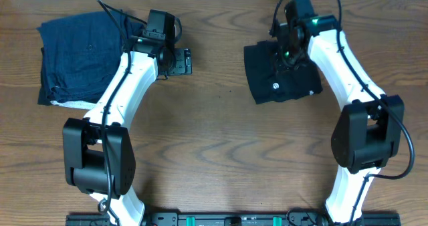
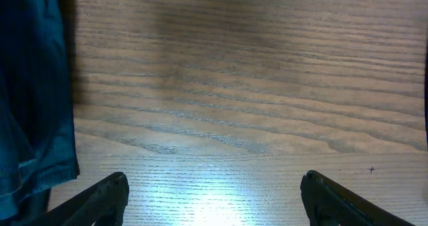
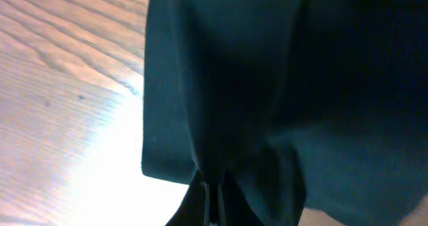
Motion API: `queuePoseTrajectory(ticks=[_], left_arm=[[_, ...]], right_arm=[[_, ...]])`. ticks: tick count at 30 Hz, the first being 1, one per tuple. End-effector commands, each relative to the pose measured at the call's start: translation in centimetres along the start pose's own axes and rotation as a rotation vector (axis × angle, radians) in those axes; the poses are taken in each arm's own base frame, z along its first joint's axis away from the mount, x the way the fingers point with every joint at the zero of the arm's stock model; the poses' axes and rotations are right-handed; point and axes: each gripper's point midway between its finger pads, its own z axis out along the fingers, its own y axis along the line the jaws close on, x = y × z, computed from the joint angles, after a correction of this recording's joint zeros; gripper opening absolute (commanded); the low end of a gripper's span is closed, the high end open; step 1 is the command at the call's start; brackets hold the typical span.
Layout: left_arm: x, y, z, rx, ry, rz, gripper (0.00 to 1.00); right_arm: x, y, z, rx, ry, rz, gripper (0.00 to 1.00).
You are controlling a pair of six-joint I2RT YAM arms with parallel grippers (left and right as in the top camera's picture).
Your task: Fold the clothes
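Black garment (image 1: 281, 82) sits on the right of the table (image 1: 214, 152), right fingers (image 3: 194, 206) pinched tight on a bunched fold, looks like. Navy garment (image 1: 80, 59) lies folded far left; left fingers (image 2: 100, 199) spread wide, empty, just beside it.

Navy garment (image 1: 77, 59) left, black garment (image 1: 271, 85) right

Pile (image 1: 77, 52) dark blue, white strip at lower edge; shirt (image 1: 264, 75) black, small white round logo (image 1: 276, 85); table (image 1: 221, 146) brown, wavy wood grain; arms (image 1: 127, 85) white, black joints
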Motion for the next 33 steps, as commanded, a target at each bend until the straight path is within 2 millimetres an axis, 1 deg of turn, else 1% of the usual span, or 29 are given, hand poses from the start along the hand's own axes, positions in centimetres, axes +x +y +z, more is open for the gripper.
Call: queuePoseTrajectory(ticks=[1, 3, 5, 7, 12, 16, 25, 26, 27, 28, 30, 33], left_arm=[[0.3, 0.5, 0.4, -0.020, 0.011, -0.004, 0.84], [0.3, 0.5, 0.4, -0.020, 0.011, -0.004, 0.84], [0.3, 0.5, 0.4, -0.020, 0.011, -0.004, 0.84], [0.3, 0.5, 0.4, -0.020, 0.011, -0.004, 0.84], [0.3, 0.5, 0.4, -0.020, 0.011, -0.004, 0.84], [0.3, 0.5, 0.4, -0.020, 0.011, -0.004, 0.84], [0.3, 0.5, 0.4, -0.020, 0.011, -0.004, 0.84], [0.3, 0.5, 0.4, -0.020, 0.011, -0.004, 0.84], [0.3, 0.5, 0.4, -0.020, 0.011, -0.004, 0.84], [0.3, 0.5, 0.4, -0.020, 0.011, -0.004, 0.84], [0.3, 0.5, 0.4, -0.020, 0.011, -0.004, 0.84], [0.3, 0.5, 0.4, -0.020, 0.011, -0.004, 0.84]], right_arm=[[0.4, 0.8, 1.0, -0.021, 0.005, -0.040, 0.01], [0.4, 0.9, 1.6, -0.031, -0.002, -0.040, 0.01], [0.2, 1.6, 2.0, -0.072, -0.020, -0.044, 0.02], [-0.4, 2.1, 2.1, -0.106, -0.048, -0.030, 0.02], [-2.0, 2.8, 1.9, -0.143, -0.112, 0.000, 0.01], [-2.1, 3.2, 1.9, -0.155, -0.114, -0.004, 0.01], [-1.9, 5.3, 2.0, -0.178, -0.105, -0.043, 0.02], [-1.9, 5.6, 2.1, -0.179, -0.104, -0.048, 0.10], [-1.8, 5.8, 2.1, -0.180, -0.103, -0.053, 0.25], [-1.8, 6.0, 2.1, -0.181, -0.103, -0.058, 0.35], [-2.0, 6.2, 2.1, -0.182, -0.109, -0.063, 0.39], [-2.5, 6.5, 1.9, -0.205, -0.131, -0.068, 0.50]])
